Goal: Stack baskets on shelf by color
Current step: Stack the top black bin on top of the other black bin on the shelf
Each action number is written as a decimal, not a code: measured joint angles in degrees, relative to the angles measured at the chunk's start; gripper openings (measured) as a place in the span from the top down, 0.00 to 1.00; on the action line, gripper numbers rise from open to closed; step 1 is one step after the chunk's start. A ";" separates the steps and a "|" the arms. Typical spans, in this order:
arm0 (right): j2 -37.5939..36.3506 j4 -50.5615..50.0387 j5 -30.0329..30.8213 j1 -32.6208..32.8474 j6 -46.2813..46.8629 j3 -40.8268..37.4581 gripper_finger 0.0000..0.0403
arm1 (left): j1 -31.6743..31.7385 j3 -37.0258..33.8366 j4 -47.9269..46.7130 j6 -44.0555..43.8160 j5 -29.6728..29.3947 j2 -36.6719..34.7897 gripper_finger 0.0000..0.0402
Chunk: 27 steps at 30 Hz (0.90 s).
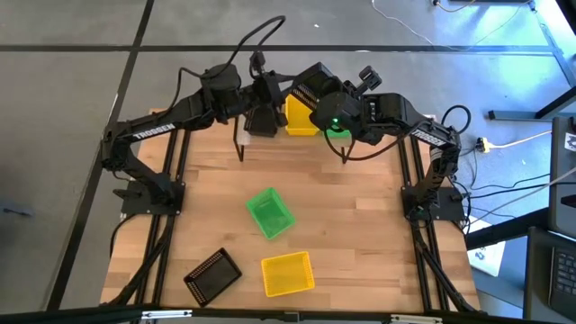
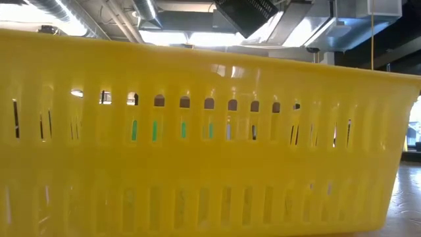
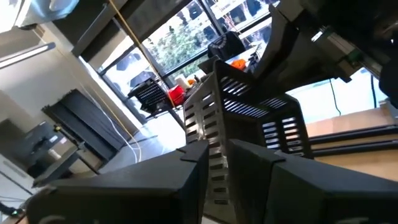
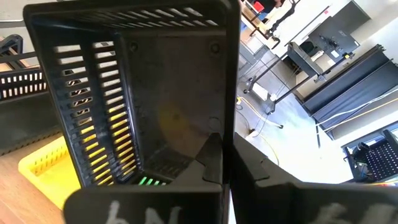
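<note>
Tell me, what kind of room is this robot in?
Probably a robot lab or workshop: two arms are bolted to a wooden table, loose cables cross the grey floor, and big windows show behind.

Grey floor with cables, large windows, perhaps bright ceiling lights.

My overhead camera is looking straight down on the whole table. My low camera is sitting at tabletop level, pressed up against a yellow basket that is filling its frame. Both wrist cameras are peering closely at one black basket held up in the air by my right gripper.
</note>
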 joint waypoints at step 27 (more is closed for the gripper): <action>-0.04 -0.02 -0.03 0.00 0.20 0.00 1.00 | 0.53 0.09 1.68 4.55 -2.67 3.57 0.86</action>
